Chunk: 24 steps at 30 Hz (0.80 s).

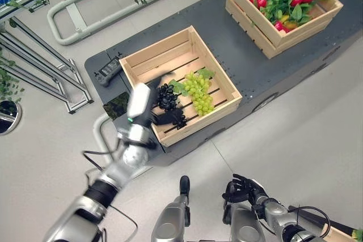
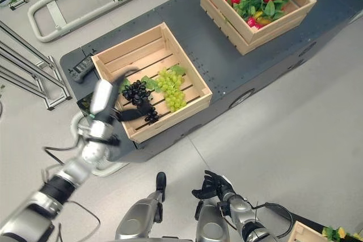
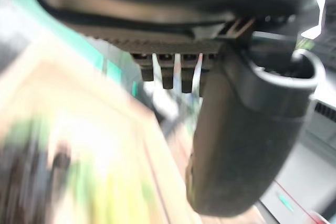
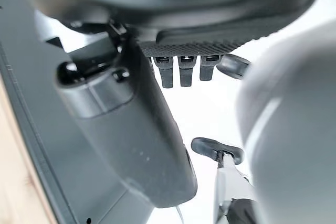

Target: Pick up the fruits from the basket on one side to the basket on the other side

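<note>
The black grapes (image 1: 167,96) lay in the near wooden crate (image 1: 148,55), close to the green grapes (image 1: 199,92) on their right. My left hand (image 1: 170,116) was down inside the crate at the black bunch — its fingers had not closed on it. I judged it best to take the bunch near its stem, not the loose berries. The far crate (image 1: 272,39) held leaves and red fruits. My right hand (image 1: 243,188) hung low, relaxed, holding nothing.
</note>
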Available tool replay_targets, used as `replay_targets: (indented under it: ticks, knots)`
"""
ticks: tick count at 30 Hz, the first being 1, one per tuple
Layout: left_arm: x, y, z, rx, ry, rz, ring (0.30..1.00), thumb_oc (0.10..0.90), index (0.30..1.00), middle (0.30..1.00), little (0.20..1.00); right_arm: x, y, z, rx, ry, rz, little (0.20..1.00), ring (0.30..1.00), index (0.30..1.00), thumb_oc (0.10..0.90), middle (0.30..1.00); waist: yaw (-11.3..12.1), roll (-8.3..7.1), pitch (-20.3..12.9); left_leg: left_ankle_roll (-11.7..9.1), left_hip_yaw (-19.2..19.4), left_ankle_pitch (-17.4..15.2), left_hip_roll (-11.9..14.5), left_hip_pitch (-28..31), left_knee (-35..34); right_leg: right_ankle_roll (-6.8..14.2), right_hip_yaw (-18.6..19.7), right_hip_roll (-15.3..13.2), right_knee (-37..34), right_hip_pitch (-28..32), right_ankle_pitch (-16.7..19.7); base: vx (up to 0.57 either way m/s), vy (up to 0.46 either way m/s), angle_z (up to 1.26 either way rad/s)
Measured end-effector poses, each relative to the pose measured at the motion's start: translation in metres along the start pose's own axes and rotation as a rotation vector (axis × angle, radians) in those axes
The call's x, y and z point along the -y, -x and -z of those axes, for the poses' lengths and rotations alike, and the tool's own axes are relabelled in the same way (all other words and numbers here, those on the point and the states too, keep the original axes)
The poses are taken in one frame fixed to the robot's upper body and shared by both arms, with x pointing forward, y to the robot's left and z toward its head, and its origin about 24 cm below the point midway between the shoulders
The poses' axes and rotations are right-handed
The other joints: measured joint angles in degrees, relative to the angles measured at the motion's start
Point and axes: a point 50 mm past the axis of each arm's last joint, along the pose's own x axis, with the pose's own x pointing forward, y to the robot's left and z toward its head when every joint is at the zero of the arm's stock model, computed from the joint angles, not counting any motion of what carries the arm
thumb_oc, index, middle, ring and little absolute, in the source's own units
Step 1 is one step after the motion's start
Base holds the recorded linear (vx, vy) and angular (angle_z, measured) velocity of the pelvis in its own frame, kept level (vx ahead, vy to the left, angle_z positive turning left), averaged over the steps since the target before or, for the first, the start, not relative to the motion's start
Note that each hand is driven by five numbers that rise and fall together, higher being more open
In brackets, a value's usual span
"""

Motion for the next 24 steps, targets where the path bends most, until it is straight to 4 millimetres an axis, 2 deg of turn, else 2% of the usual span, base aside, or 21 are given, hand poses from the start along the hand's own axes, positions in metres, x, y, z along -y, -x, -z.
replay_targets:
  ticks: [3,7,11,16,24]
  knots:
    - [-0.028,-0.028,-0.004,0.057,-0.088,-0.155,0.900,0.800,0.900,0.900,0.900,0.010,0.002,-0.001,0.003,0.020,0.018,0.900,0.900,0.900,0.800,0.900,0.1,0.24,0.5,0.1,-0.4,0.1,-0.1,-2.0,0.8,0.2,-0.2,0.3,0.2,-1.6,0.0,-0.08,0.057,0.06]
    - [-0.045,-0.061,-0.021,0.165,-0.218,-0.199,0.900,0.800,0.900,0.900,0.900,0.020,-0.003,-0.033,0.095,0.051,0.034,0.900,0.900,0.900,0.800,0.900,-0.5,-1.39,4.0,0.0,-0.7,0.1,-0.2,-4.6,2.4,-0.1,0.3,0.2,3.3,-4.8,-1.1,-0.05,0.024,0.06]
    - [-0.047,-0.073,-0.018,0.186,-0.371,-0.149,0.900,0.800,0.900,0.900,0.900,0.021,-0.004,-0.060,0.195,0.047,0.025,0.900,0.900,0.900,0.800,0.900,-2.2,-3.07,5.3,-0.2,-0.5,-0.1,-0.2,-7.7,4.2,-0.4,0.7,-0.1,6.7,-8.6,-2.0,-0.11,0.021,-0.01]
    - [-0.049,-0.096,-0.018,0.216,-0.631,-0.005,0.900,0.800,0.900,0.900,0.900,0.022,-0.007,-0.083,0.258,0.059,0.020,0.900,0.900,0.900,0.800,0.900,-2.8,-4.31,6.1,-0.5,0.5,-0.3,0.1,-12.6,7.6,-1.1,2.0,-0.2,11.1,-14.4,-2.5,-0.08,0.046,-0.08]
    - [-0.034,-0.112,-0.033,0.400,-0.981,0.248,0.900,0.800,0.900,0.900,0.900,0.027,-0.007,-0.093,0.271,0.073,0.035,0.900,0.900,0.900,0.800,0.900,-3.4,-5.04,6.6,-0.9,0.5,-1.5,0.3,-19.6,13.8,-2.1,3.0,-0.7,18.4,-21.9,-4.6,-0.02,0.068,-0.01]
